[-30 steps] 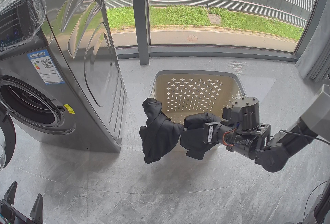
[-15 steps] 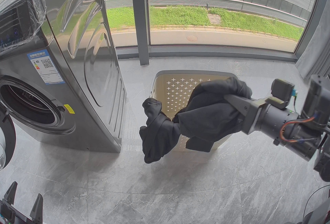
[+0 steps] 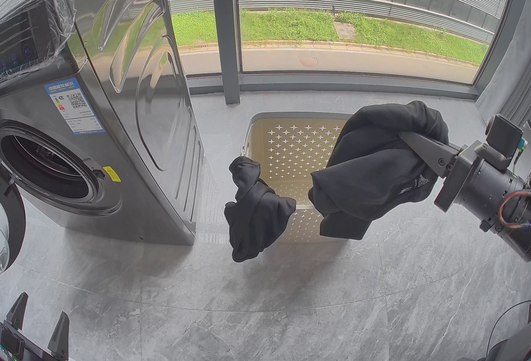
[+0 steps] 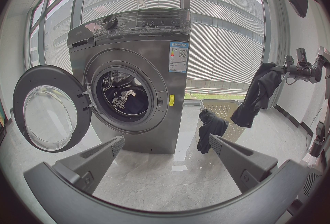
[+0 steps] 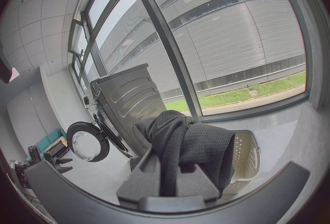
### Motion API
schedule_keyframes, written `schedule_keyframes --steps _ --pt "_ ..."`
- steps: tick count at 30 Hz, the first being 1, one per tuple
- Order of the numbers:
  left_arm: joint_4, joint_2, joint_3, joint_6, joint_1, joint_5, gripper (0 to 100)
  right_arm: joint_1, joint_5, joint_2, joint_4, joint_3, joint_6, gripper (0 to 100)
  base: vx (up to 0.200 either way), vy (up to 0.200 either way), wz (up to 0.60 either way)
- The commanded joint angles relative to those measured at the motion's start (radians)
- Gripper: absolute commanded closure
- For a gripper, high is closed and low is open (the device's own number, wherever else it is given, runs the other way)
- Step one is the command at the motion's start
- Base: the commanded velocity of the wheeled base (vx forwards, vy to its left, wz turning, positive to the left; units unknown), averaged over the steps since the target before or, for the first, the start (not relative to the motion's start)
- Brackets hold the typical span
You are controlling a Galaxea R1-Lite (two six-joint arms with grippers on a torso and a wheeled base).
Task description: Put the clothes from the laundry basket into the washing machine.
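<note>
Carry step. Right gripper (image 3: 414, 142), right of frame, is clamped on a black mesh garment (image 3: 373, 171) that hangs above the laundry basket (image 3: 298, 116) at centre. Second black garment (image 3: 255, 215) is draped over the basket's lower-left rim. Left gripper (image 3: 37, 323), lower left, is spread wide and empty. Next move probably calls for a swing left to the washing machine (image 3: 138, 102); its door (image 4: 51, 108) is open.
</note>
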Motion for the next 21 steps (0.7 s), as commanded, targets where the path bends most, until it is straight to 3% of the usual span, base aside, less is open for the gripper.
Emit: schedule_keyframes --steps 1,3,9,21 --pt "0.000 -0.015 0.018 -0.001 0.000 0.000 0 -0.018 -0.029 -0.015 0.002 0.013 0.000 100 -0.200 0.000 0.00" --pt "0.000 -0.015 0.018 0.000 0.000 0.000 0 -0.021 -0.051 -0.012 0.003 0.011 0.000 100 -0.200 0.000 0.00" --pt "0.000 -0.015 0.018 -0.004 0.002 0.002 0 -0.021 -0.074 -0.009 0.016 0.011 0.002 100 0.000 0.000 0.00" --pt "0.000 -0.015 0.016 -0.006 0.000 0.000 0 -0.019 -0.060 -0.003 0.010 0.006 0.008 100 0.000 0.200 0.00"
